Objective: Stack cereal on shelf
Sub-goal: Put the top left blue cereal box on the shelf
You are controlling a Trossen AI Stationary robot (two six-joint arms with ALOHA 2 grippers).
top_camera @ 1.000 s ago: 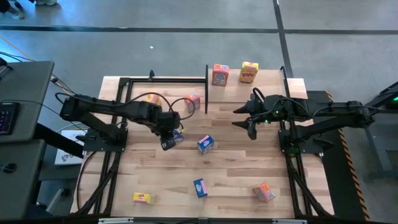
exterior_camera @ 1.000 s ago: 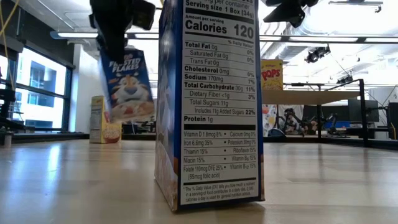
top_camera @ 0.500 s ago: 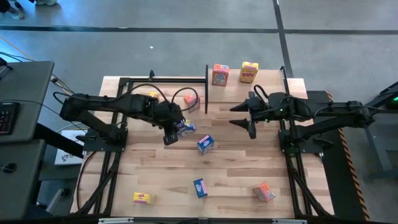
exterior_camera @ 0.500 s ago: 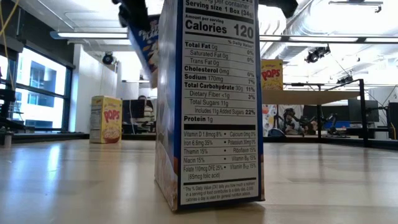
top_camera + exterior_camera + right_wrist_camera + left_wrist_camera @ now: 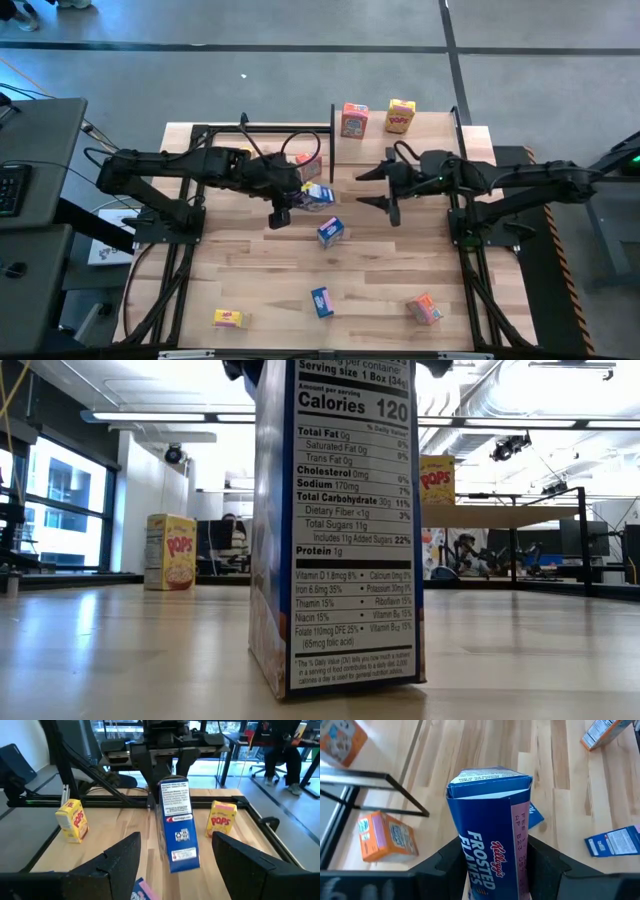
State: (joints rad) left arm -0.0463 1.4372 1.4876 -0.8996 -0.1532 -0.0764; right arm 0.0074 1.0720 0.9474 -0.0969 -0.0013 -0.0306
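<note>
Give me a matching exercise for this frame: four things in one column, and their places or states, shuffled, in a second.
Things:
1. Frosted Flakes box
2. right gripper
3. yellow Pops box
4. orange box

Places or states:
A. open, holding nothing, near the table's middle
B. standing near the front left corner of the table
C. clamped in the shut left gripper, above the table
D. standing at the far edge of the table, beside another yellow box

Pairs: 1-C, 2-A, 3-B, 4-D
</note>
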